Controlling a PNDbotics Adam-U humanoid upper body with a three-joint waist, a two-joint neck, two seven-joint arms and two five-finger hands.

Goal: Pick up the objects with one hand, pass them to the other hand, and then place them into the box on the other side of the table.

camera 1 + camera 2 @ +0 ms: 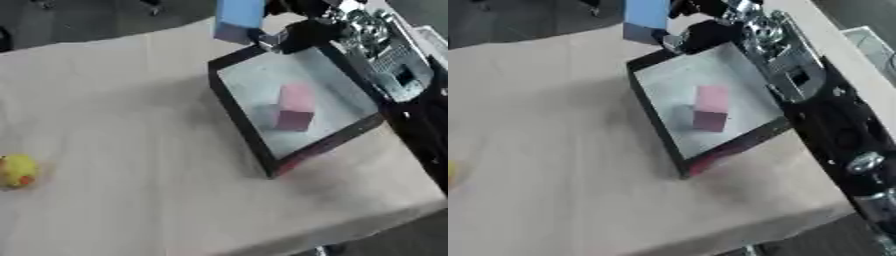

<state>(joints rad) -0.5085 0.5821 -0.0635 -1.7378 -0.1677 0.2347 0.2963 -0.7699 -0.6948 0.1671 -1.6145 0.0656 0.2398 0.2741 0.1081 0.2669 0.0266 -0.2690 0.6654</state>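
A blue block point(238, 17) hangs above the far corner of the black-rimmed box point(237, 115), with my right hand point(304, 31) shut on its right side. The right arm comes in from the upper right, along the box's far side. Inside the box a pink block point(296, 107) lies on the pale floor near the middle. A small yellow round thing with a red spot point(17, 171) sits on the cloth at the far left. My left hand shows in neither view.
A beige cloth covers the table point(131, 110). Its front edge point(350, 230) runs askew across the lower right. My silver and black right forearm point(794, 70) lies beside the box's right wall. Dark floor lies beyond the far edge.
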